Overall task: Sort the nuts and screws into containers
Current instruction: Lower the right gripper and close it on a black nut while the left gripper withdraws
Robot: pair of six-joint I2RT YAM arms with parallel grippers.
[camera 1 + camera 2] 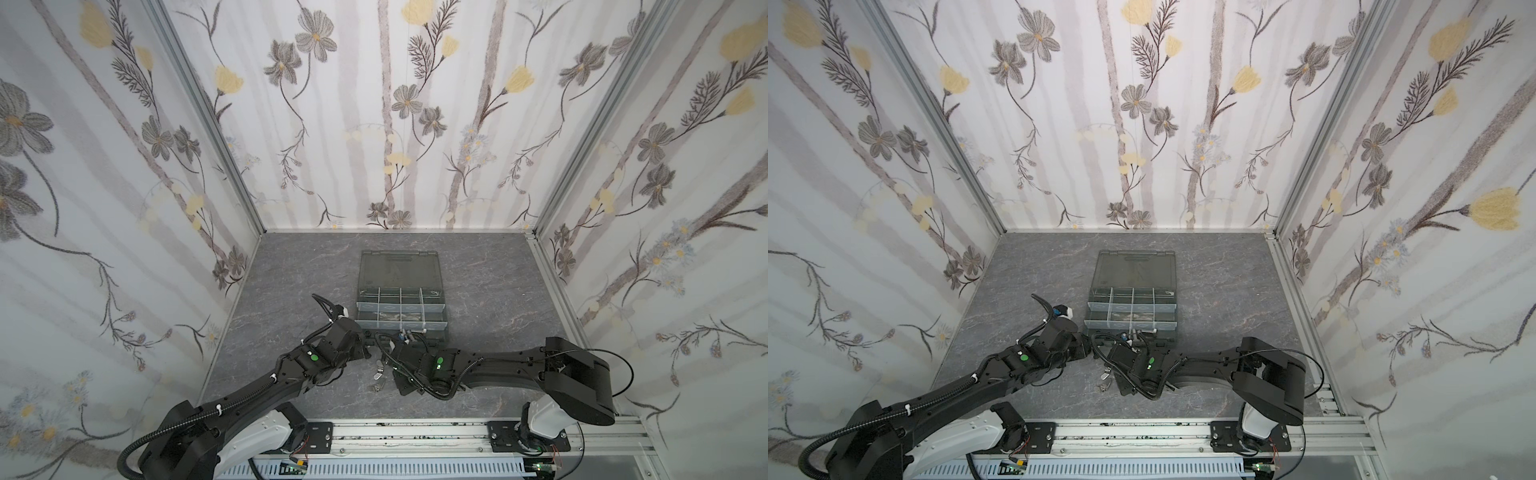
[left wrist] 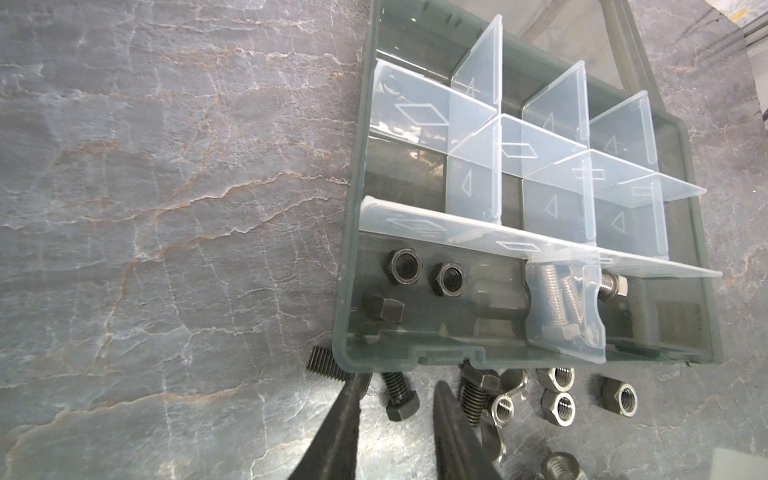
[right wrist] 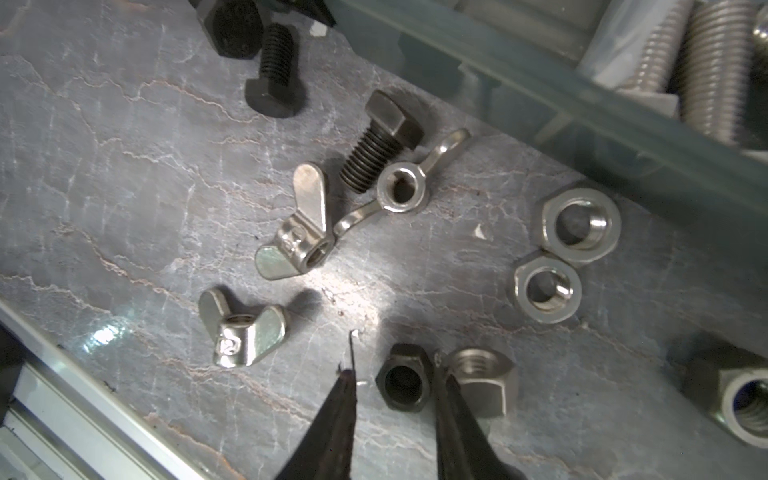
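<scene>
In both top views we see a dark grey organizer box (image 1: pixel 401 328) (image 1: pixel 1129 326) in the middle of a grey marbled table (image 1: pixel 291 291). Its smoky lid (image 1: pixel 399 268) lies folded back flat behind it. Both arms reach in low to the strip of table just in front of the box, where loose hardware lies scattered.

In the left wrist view, the left gripper (image 2: pixel 401 381) has its fingers (image 2: pixel 340 428) apart. One finger is on each side of a black screw (image 2: pixel 400 401) lying on the table just outside the box's front wall. We see a gap on both sides of the screw, so nothing is clamped. Pale translucent dividers (image 2: pixel 473 178) split the box into compartments. The front compartment nearest this gripper holds black nuts (image 2: pixel 405 266). Beyond a short divider in the same row lie silver screws (image 2: pixel 557 291).

In the right wrist view, the right gripper (image 3: pixel 394 365) also stands apart, straddling a black nut (image 3: pixel 405 382) that lies flat on the table. One finger (image 3: pixel 451 407) sits between that nut and a silver nut (image 3: pixel 484 382) just beside it. We cannot tell whether this finger touches either nut. Farther from the fingers lie three silver wing nuts (image 3: pixel 307 224), two silver hex nuts (image 3: pixel 582 224) touching each other, and more black screws (image 3: pixel 274 70) near the box wall.
</scene>
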